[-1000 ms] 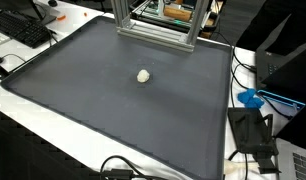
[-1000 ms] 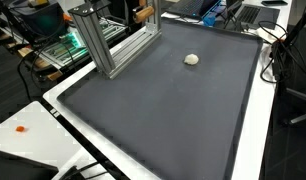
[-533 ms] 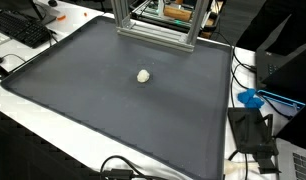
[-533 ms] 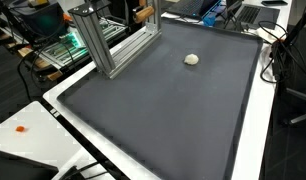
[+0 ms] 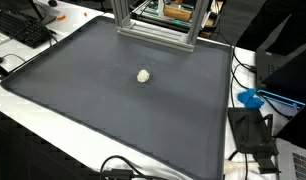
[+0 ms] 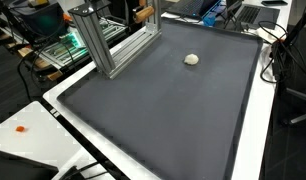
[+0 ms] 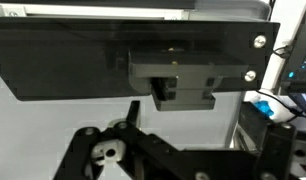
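Sitting on dark mat (image 5: 93,100), white ball (image 5: 143,75) lies well apart from jaws (spread wide, w/ nothing held).

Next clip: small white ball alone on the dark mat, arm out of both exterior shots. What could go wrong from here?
The ball is small, round and lies loose on the mat, so a nudge could send it rolling. The wrist view shows a dark panel, not the ball, so aiming may start off target. The frame stands at the mat's edge, where an arm coming in might clip it.
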### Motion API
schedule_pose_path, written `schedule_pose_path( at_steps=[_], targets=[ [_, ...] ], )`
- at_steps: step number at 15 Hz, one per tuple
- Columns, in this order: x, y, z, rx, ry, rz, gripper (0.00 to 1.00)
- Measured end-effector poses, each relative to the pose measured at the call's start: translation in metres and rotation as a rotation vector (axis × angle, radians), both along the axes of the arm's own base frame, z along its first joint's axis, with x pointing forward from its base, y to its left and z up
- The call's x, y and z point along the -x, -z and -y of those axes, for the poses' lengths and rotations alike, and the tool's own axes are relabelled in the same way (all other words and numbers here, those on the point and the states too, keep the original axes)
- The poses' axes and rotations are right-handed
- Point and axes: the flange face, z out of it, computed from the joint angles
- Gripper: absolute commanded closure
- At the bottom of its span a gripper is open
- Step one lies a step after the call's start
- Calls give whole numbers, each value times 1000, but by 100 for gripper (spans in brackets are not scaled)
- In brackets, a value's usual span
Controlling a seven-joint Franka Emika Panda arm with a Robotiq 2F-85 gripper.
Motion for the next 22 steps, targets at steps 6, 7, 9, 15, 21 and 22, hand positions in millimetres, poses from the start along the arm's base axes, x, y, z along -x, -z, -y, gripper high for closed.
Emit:
schedule_pose_path(
  at_steps=[6, 7, 9, 15, 21, 22],
  targets=[
    [7, 15, -8, 35, -19, -21, 0],
    [7, 16, -8, 40, -22, -23, 0],
    [8, 19, -8, 49, -25, -26, 0],
    [9, 21, -9, 72, -26, -26, 0],
    [11, 22, -13, 89, -29, -23, 16],
    [11, 23, -14, 91, -29, -23, 13]
  ],
)
